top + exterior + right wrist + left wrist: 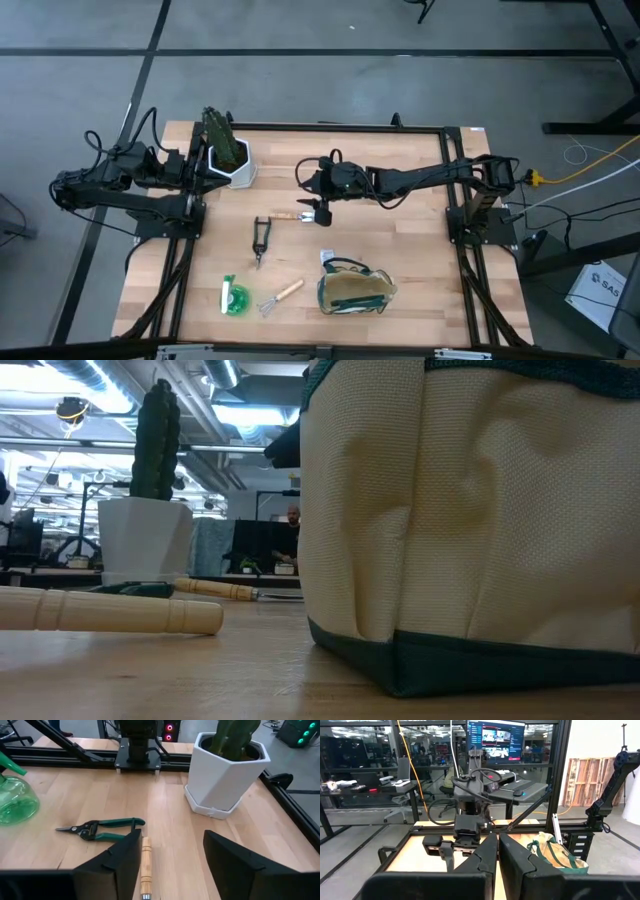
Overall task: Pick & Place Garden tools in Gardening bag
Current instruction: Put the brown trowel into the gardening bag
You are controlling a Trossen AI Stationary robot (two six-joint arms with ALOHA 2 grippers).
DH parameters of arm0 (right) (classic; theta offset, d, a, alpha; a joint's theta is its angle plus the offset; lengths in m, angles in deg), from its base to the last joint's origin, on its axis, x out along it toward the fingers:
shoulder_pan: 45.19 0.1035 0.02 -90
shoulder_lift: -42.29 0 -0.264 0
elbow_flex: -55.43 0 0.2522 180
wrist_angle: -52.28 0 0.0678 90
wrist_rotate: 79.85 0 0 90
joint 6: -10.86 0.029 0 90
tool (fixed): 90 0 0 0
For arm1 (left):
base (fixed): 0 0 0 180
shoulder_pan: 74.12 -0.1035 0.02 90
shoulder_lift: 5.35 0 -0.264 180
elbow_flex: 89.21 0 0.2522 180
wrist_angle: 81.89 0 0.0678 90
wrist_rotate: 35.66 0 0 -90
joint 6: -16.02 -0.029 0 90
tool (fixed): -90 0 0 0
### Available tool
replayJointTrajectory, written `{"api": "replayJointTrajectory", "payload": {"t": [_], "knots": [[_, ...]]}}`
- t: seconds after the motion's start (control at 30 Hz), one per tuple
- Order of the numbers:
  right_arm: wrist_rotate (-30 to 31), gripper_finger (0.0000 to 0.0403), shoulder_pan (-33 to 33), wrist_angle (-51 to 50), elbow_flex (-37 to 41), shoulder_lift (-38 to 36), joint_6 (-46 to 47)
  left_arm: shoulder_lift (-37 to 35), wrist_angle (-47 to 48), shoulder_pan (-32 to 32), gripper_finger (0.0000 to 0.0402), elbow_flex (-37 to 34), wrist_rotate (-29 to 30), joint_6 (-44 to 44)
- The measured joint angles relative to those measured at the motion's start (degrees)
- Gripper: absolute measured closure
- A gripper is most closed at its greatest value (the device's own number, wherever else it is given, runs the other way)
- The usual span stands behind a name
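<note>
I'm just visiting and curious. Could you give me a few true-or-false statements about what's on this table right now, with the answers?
1. The right gripper hangs over a wooden-handled trowel with its jaws open. True.
2. The tan fabric bag with dark green trim already holds the green-handled pruning shears. False: the shears lie on the wooden table.
3. The white hexagonal pot with a green plant stands near the left arm. True.
4. The small wooden-handled rake lies between the bag and a bright green round item. True.
5. The left gripper holds a tool. False: it is shut on nothing.
</note>
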Motion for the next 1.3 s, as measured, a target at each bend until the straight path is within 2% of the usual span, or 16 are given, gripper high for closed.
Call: {"api": "replayJointTrajectory", "payload": {"t": [0.2,0.67,1.0,1.3], "knots": [[0.0,0.0178,0.1,1.0,-0.1,0.8,0.9,0.0,0.0,0.0,0.0393,0.0,0.0,0.0],[-0.8,0.0178,0.0,8.4,-0.4,10.6,0.0,0.0,0.0,0.0,0.0389,0.0,0.0,0.0],[-3.5,0.0178,-0.4,0.5,-8.7,17.0,-0.2,0.0,0.0,0.0,0.0389,0.0,0.0,0.0],[-3.8,0.0179,-0.4,-5.0,-14.7,19.4,-0.7,0.0,0.0,0.0,0.0393,0.0,0.0,0.0]]}}
